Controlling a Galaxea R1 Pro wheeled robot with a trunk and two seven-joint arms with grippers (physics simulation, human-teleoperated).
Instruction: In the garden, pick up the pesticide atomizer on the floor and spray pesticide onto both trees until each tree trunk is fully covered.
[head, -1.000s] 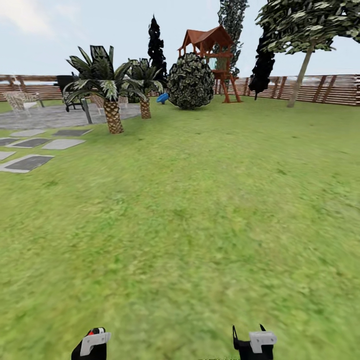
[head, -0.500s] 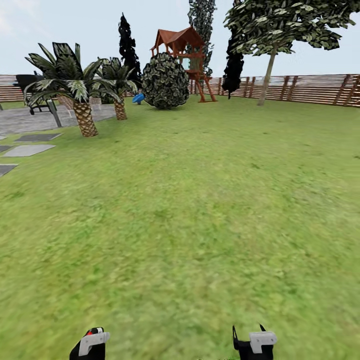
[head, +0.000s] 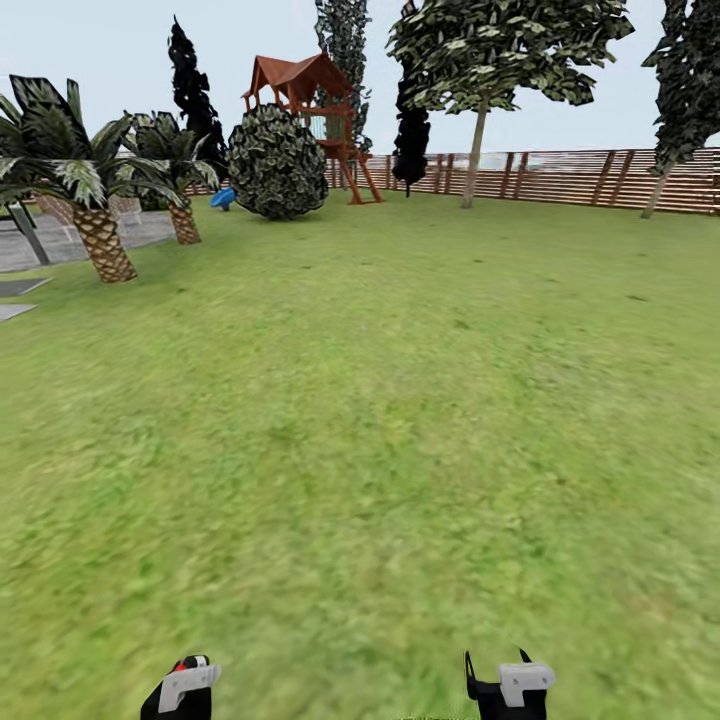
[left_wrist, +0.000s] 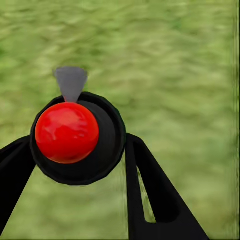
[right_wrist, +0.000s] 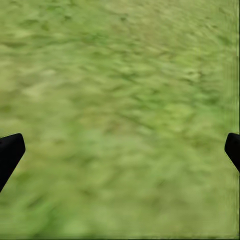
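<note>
My left gripper (head: 180, 690) sits at the bottom edge of the head view, shut on the pesticide atomizer (left_wrist: 67, 132), a near-black bottle with a red top and a grey nozzle, seen end-on between the fingers in the left wrist view. My right gripper (head: 505, 685) is open and empty, its fingertips (right_wrist: 10, 150) far apart over grass. Far across the lawn, one tree (head: 500, 50) with a pale trunk (head: 473, 160) stands by the fence. A second tree (head: 690, 80) with a leaning trunk (head: 655, 195) stands at the far right. A strip of the grey floor (head: 60, 240) lies far left.
Two palms (head: 95, 220) stand at the left near pale stepping stones (head: 15, 290). A round bush (head: 275, 165), a wooden play tower (head: 310, 100) and black-leaved trees (head: 410, 130) are at the back. The brown slat fence (head: 570, 178) closes the lawn (head: 380, 420).
The whole head view has shifted left, so the camera has turned right; the far-right tree has come into view and the paving has slid nearly out. Both grippers look unchanged.
</note>
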